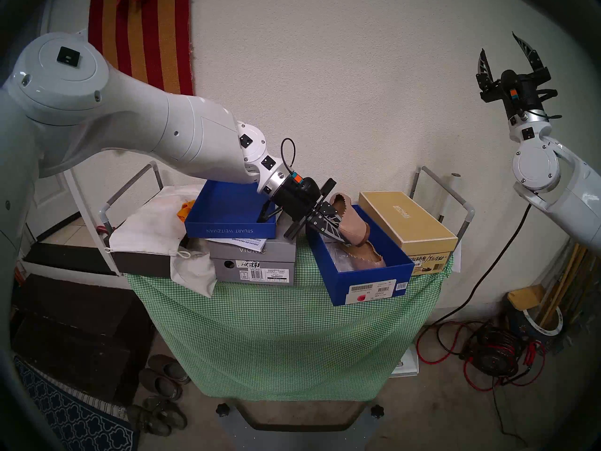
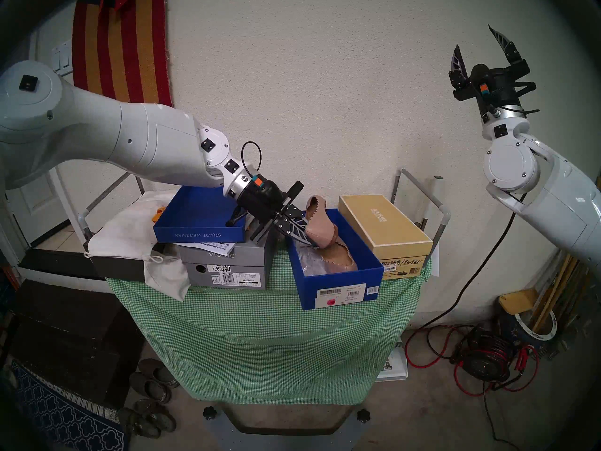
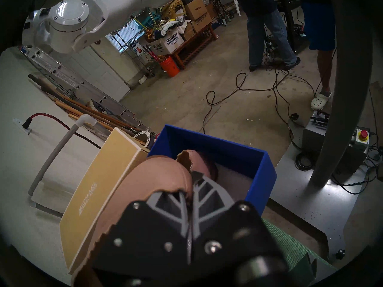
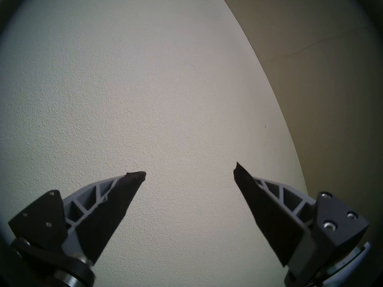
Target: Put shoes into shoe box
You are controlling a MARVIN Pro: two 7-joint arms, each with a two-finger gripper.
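Head stereo left: left gripper (image 1: pixel 338 234) is clamped on the side of the second shoe (image 1: pixel 349 224), which hangs tilted, heel end up, partly over the far end of the blue shoe box (image 1: pixel 370 279). The first shoe (image 1: pixel 366 256) already lies inside on crinkled clear wrap. The box sits on the green-checked table (image 1: pixel 276 310), just beside the tan box (image 1: pixel 406 224) and apart from the gray VIONIC box (image 1: pixel 255 261) with the blue lid (image 1: pixel 227 224) on top. Right gripper (image 1: pixel 497 55) is raised high by the wall, fingers spread, holding nothing. Head stereo right: same arrangement; the held shoe is above the box rim, and I cannot tell whether its low end touches the first shoe. Left wrist: fingers (image 3: pixel 209 194) are pressed together on the shoe's scalloped upper, with the box's open interior straight ahead and the tan box along the left. Right wrist: both fingers (image 4: pixel 116 199) stand wide apart against bare wall. Judgement: step in hand is placing the second shoe, task past halfway. The next move calls for lowering and levelling the shoe so it settles alongside its mate, clearing the blue wall, then parting the fingers and withdrawing upward.
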